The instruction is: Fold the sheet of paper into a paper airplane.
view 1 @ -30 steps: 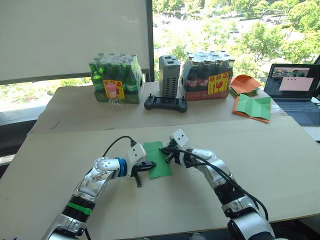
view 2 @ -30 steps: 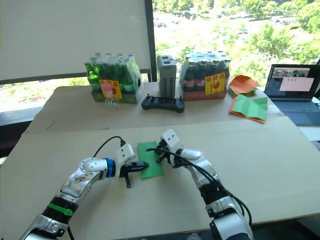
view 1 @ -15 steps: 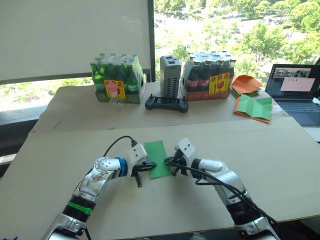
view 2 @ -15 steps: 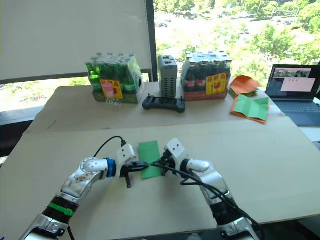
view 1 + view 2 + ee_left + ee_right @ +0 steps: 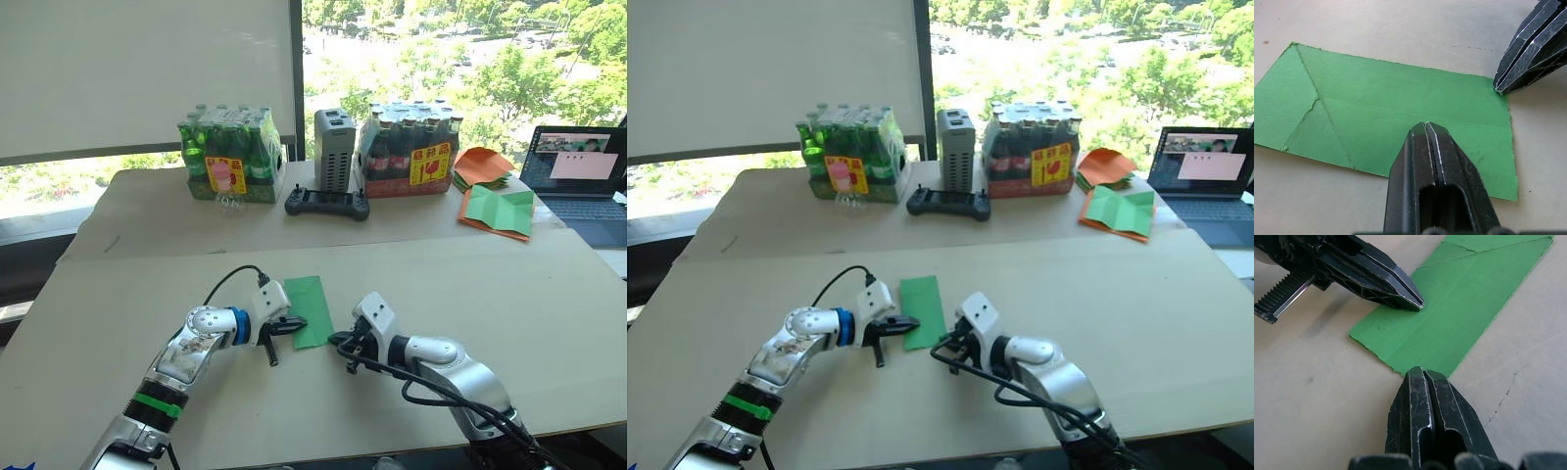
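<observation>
The left gripper (image 5: pixel 294 324) had its fingers pinched together, tip pressing down on the left edge of the paper (image 5: pixel 311 310) without gripping it. The right gripper (image 5: pixel 340 340) was closed too, holding nothing, its tip right at the paper's near right corner on the table (image 5: pixel 549 313); hard to say whether it actually touched. The paper itself lay flat near the middle of the near table, folded into a narrow strip with diagonal creases at the far end.

Further out, on the far table, there were two shrink-wrapped packs of bottles: a green pack (image 5: pixel 231 154) on the left, full of green bottles, and a dark pack (image 5: pixel 411 149) on the right, holding dark bottles with red labels. Between them stood a grey box (image 5: pixel 333 149) with a black controller (image 5: pixel 326 204) in front. Off to the right sat an orange pile (image 5: pixel 481 164), a green sheet on orange (image 5: pixel 499 210), and a laptop (image 5: pixel 580 183), open.
</observation>
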Tool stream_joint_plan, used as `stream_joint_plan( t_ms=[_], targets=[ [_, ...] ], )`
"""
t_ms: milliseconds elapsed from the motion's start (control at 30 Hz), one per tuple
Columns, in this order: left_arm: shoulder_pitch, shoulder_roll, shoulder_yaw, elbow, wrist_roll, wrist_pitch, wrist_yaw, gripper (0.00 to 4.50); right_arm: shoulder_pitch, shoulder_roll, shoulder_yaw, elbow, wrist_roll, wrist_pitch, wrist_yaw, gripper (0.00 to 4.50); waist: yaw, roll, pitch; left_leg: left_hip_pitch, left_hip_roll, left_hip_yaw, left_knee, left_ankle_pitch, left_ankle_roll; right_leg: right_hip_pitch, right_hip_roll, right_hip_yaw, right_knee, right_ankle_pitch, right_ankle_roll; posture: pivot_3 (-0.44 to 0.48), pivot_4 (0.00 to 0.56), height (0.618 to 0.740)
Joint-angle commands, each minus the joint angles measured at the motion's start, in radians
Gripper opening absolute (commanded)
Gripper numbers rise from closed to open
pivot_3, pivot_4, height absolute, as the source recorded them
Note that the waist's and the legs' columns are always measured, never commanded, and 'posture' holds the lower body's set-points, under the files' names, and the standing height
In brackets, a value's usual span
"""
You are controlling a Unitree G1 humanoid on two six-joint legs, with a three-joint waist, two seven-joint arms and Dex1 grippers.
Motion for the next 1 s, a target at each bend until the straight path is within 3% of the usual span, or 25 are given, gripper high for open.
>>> stream_joint_plan(
  t_ms=[33,333,600,1000],
  targets=[
    [0.002,0.011,-0.011,0.021,0.023,0.002,-0.004,0.0,0.02,0.003,0.006,-0.01,0.025,0.024,-0.009,0.05,0.001,0.0,0.0,0.0,0.0,0.0,0.0,0.0,0.0,0.0,0.0,0.0,0.0,0.0,0.0,0.0,0.15,0.728],
    [0.033,0.039,0.119,-0.08,-0.066,0.035,0.014,0.0,0.03,0.042,-0.208,-0.123,0.251,-0.114,0.073,0.05,-0.001,0.0,0.002,-0.001,0.0,0.0,0.0,0.0,0.0,-0.001,0.0,0.0,-0.001,0.0,0.0,0.0,0.15,0.728],
    [0.074,0.128,0.204,-0.184,-0.113,0.108,0.015,0.0,0.033,-0.014,-0.229,-0.131,0.294,-0.108,0.068,0.05,0.001,0.001,0.004,-0.002,0.0,0.0,-0.002,0.0,0.0,-0.003,0.0,0.0,-0.001,0.0,0.0,0.0,0.15,0.728],
    [-0.107,-0.052,0.076,0.02,-0.064,0.02,0.024,0.0,-0.013,-0.024,-0.214,-0.142,0.332,-0.086,0.039,0.05,0.014,0.0,0.005,-0.003,0.0,0.0,0.0,0.0,0.0,-0.002,-0.001,0.0,-0.001,0.0,0.0,0.0,0.15,0.728]
  ],
)
